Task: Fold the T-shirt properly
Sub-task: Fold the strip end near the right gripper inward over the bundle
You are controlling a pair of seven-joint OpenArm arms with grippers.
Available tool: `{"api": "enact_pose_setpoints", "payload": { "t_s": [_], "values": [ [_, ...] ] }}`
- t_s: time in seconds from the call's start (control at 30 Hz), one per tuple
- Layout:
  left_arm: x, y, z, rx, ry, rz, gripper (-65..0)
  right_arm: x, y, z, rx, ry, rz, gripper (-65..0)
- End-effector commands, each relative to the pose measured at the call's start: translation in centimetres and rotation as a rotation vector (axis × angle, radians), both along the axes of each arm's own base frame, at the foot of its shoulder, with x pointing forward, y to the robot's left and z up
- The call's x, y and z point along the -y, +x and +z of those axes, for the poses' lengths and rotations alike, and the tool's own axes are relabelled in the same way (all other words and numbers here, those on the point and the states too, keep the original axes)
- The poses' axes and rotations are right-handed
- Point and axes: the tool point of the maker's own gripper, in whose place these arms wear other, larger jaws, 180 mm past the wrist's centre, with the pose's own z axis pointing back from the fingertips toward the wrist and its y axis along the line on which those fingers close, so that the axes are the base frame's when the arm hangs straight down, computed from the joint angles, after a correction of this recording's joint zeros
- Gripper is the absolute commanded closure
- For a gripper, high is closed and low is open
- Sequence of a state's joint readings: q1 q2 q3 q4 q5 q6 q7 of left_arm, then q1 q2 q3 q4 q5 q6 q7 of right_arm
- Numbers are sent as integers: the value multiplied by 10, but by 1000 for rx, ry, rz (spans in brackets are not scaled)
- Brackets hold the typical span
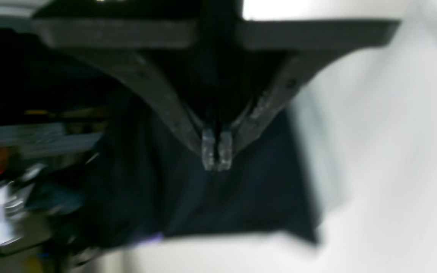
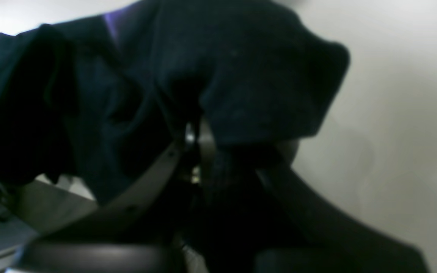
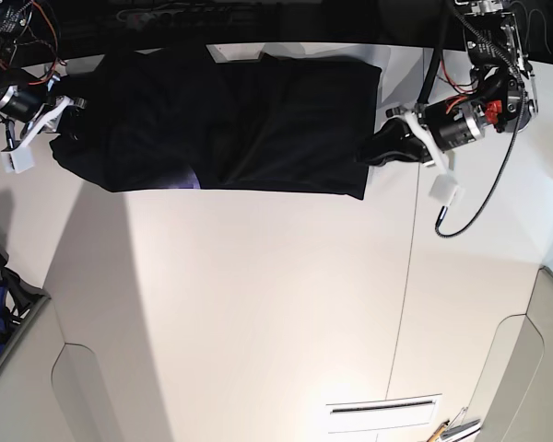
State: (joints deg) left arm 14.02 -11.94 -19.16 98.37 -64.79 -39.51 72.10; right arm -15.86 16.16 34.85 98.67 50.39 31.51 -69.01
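— Black cloth, that's the shirt (image 3: 230,124); it's lying along the far edge of the white table (image 3: 258,304), with one end lifted.

— And the grippers?

— Left gripper (image 1: 217,153) has its tips pressed together at the shirt's edge. No cloth is between them.

— The right gripper (image 2: 194,132)?

— Closed too, at the opposite end, with cloth bunched and draped over it. A sliver of purple shows along the near hem.
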Motion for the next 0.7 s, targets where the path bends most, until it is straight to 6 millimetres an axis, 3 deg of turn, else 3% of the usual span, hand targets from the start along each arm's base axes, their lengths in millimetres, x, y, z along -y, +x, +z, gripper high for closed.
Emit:
{"api": "enact_pose_setpoints", "payload": {
  "t_s": [0.0, 0.1, 0.3, 0.5, 0.67],
  "values": [
    [-7, 1, 4, 23, 21, 5, 0, -1, 8, 17, 56, -2, 22, 0],
    [-20, -15, -15, -33, 104, 15, 0, -24, 9, 40, 103, 67, 90, 0],
    [-23, -23, -22, -52, 122, 26, 0, -105, 9, 89, 277, 390, 175, 0],
    [-23, -23, -22, -52, 121, 26, 0, -195, 12, 107, 327, 629, 230, 0],
    [-23, -24, -22, -55, 122, 25, 0, -256, 22, 107, 371, 595, 291, 0]
  ]
}}
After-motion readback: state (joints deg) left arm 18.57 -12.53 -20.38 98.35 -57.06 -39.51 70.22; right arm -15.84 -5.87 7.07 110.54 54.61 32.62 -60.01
